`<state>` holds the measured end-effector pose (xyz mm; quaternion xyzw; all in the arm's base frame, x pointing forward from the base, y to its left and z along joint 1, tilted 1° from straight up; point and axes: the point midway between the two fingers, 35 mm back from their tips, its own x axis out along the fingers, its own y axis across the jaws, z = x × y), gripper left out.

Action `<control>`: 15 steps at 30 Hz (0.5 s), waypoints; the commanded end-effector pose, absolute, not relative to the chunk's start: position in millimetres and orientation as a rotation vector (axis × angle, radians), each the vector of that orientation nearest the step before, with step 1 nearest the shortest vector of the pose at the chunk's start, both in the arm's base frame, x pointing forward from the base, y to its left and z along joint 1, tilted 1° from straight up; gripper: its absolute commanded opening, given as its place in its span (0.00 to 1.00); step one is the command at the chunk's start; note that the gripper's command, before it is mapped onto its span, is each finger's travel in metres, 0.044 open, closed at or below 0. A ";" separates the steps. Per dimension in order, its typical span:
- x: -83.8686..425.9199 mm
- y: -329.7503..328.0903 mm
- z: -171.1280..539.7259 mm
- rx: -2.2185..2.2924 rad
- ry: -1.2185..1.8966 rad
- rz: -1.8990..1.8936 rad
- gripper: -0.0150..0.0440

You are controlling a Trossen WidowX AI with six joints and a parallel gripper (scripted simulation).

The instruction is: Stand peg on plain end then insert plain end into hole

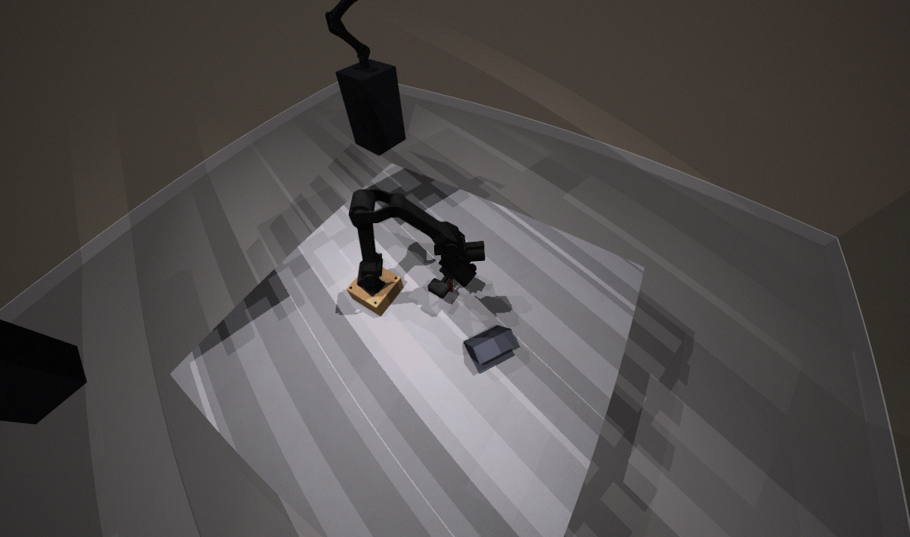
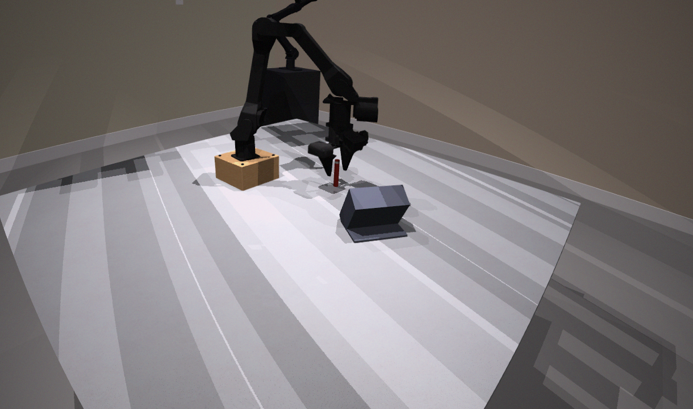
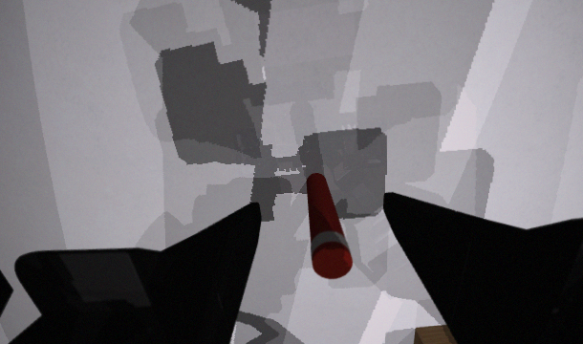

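The red peg (image 1: 450, 285) (image 2: 336, 175) (image 3: 322, 205) stands upright on the table, with its white-banded end up. My gripper (image 2: 337, 171) (image 3: 320, 205) points down over it, open. One fingertip is on each side of the peg's upper part, with a gap on both sides in the wrist view; neither touches it. The sloped panel (image 1: 490, 345) (image 2: 376, 198) is a dark blue-grey block on a base plate, just beyond the peg. A small part of a dark hole shows at its upper edge in the top view; the exterior camera sees it from behind, with the hole hidden.
The wooden base block (image 1: 376, 292) (image 2: 247, 170) of my arm stands to the left of the peg. A corner of wood shows at the bottom of the wrist view. Dark pedestals (image 1: 371, 107) (image 1: 24, 374), one with another arm on it, stand away from the table.
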<state>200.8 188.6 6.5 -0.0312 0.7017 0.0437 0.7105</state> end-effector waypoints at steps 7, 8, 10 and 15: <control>201.0 188.9 6.9 -0.068 1.556 0.098 0.38; 201.0 188.9 6.9 -0.068 1.556 0.098 0.33; 201.0 188.9 6.9 -0.068 1.556 0.098 0.31; 201.0 188.9 6.9 -0.068 1.556 0.098 0.25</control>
